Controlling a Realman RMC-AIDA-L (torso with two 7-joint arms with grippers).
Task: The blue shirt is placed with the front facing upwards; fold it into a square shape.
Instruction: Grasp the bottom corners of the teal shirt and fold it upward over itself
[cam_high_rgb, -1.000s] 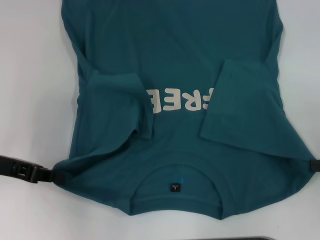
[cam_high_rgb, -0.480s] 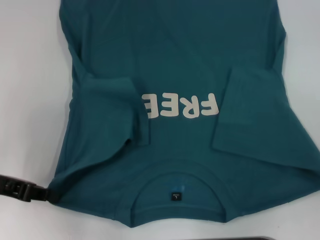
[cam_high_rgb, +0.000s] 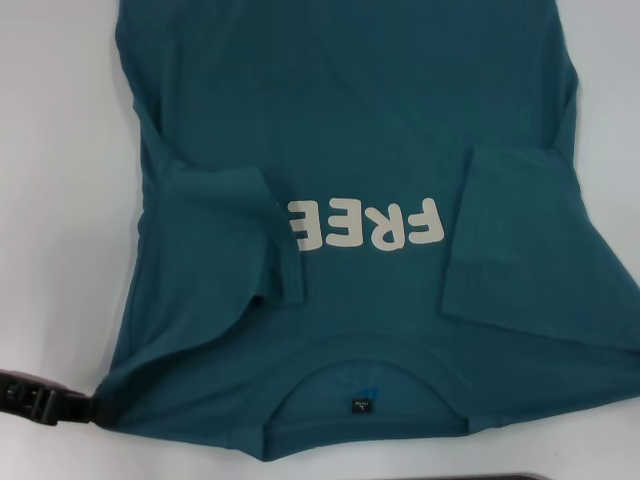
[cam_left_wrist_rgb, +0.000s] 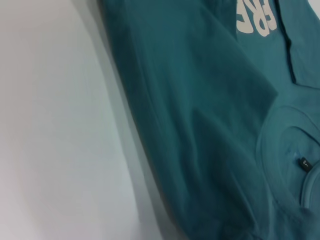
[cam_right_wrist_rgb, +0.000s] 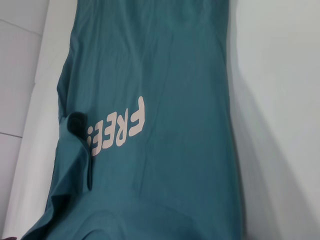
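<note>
The blue shirt (cam_high_rgb: 350, 120) lies front up on the white table, collar toward me, with its small black neck label (cam_high_rgb: 359, 405) showing. Cream letters "FREE" (cam_high_rgb: 365, 225) read upside down across the chest. Both sleeves are folded inward: the left sleeve (cam_high_rgb: 220, 230) covers the word's end, and the right sleeve (cam_high_rgb: 540, 250) lies beside the F. My left gripper (cam_high_rgb: 92, 408) is at the near left, shut on the shirt's shoulder corner. The right gripper is outside the head view, and no fingers appear in the right wrist view, which shows the shirt (cam_right_wrist_rgb: 175, 75), table and floor.
Bare white table (cam_high_rgb: 60, 200) runs along the shirt's left side and the far right corner. A dark strip (cam_high_rgb: 530, 477) lies at the near edge. In the right wrist view the table's edge (cam_right_wrist_rgb: 42, 100) drops to a tiled floor.
The shirt's collar end has slid toward me and to the right, uncovering the F. My left gripper moved nearer with the shoulder corner. The right gripper has left the head view.
</note>
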